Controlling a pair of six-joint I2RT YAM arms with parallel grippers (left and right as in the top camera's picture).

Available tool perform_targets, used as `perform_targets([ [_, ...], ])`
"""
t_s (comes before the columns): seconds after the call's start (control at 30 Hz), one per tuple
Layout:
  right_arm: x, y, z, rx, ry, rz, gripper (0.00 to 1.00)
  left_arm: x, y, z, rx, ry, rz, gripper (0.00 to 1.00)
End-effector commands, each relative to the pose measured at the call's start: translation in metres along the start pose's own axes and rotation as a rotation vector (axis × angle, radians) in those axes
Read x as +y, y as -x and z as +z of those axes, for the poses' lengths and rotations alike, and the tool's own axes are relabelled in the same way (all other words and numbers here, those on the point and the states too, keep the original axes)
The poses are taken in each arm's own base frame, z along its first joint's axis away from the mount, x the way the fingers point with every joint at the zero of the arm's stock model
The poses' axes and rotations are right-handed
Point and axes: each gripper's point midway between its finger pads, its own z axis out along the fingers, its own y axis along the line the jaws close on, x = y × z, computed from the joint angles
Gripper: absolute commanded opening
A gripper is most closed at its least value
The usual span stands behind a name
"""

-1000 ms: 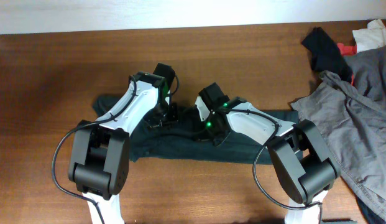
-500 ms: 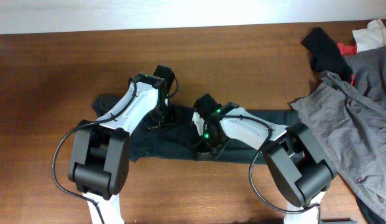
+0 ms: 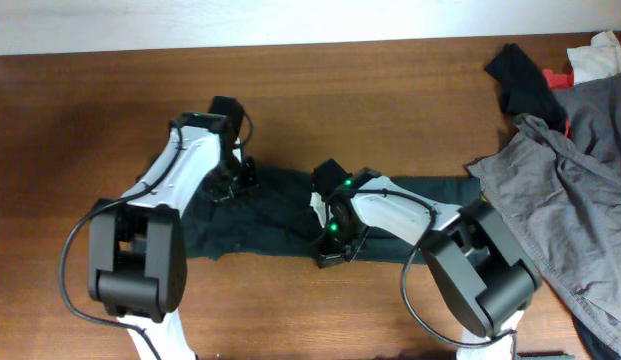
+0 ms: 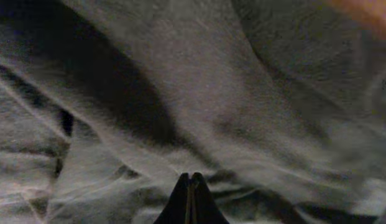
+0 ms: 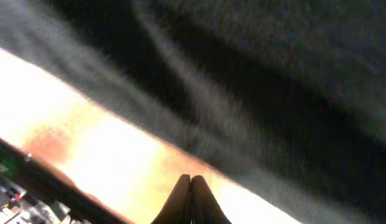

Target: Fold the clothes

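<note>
The clothes [image 3: 280, 215], a very dark garment, lie stretched left to right across the middle of the table. My left gripper [image 3: 233, 180] is shut and sits low over the garment's upper left part. In the left wrist view its closed tips [image 4: 191, 177] point at wrinkled fabric [image 4: 199, 93] that fills the frame, with nothing visibly pinched. My right gripper [image 3: 330, 250] is shut at the garment's front edge. The right wrist view shows its tips [image 5: 191, 179] together over bare bright wood [image 5: 105, 143], with the dark cloth edge [image 5: 273, 93] just beyond.
A light grey garment [image 3: 580, 200] is heaped at the right edge. A small black cloth [image 3: 525, 80], a red scrap [image 3: 558, 76] and a white cloth [image 3: 600, 55] lie at the back right. Bare wooden table [image 3: 90, 120] extends to the left and back.
My left arm has swung to the left along the garment's upper edge. The right gripper has slid from the garment's middle down to its front edge. Both stayed shut.
</note>
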Motion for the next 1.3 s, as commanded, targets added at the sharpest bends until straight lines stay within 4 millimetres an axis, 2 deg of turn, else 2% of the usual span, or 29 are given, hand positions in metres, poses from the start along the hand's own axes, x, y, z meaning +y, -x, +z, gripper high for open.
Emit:
perform_targets([
  [0.0, 0.022, 0.016, -0.055, -0.149, 0.052, -0.070, 0.04, -0.016, -0.009, -0.010, 0.015, -0.082, 0.041, 0.00],
  [0.13, 0.009, 0.020, -0.089, -0.245, 0.005, -0.044, 0.04, -0.024, -0.014, -0.009, 0.021, -0.087, 0.063, 0.00],
  [0.27, -0.021, 0.018, -0.100, -0.257, -0.066, 0.034, 0.04, -0.035, -0.020, -0.006, 0.024, -0.084, 0.099, 0.00],
  [0.53, -0.063, 0.025, -0.086, -0.245, -0.181, 0.107, 0.04, -0.046, -0.026, -0.002, 0.009, -0.054, 0.151, 0.00],
  [0.7, -0.078, 0.028, -0.079, -0.255, -0.221, 0.120, 0.04, -0.045, -0.026, 0.001, 0.004, -0.043, 0.153, 0.00],
  [1.03, -0.091, 0.034, -0.066, -0.283, -0.251, 0.117, 0.04, -0.029, -0.035, 0.028, 0.017, -0.008, 0.147, 0.00],
  [1.27, -0.098, 0.017, -0.058, -0.217, -0.269, 0.140, 0.04, -0.017, -0.052, 0.036, 0.080, 0.024, 0.135, 0.00],
])
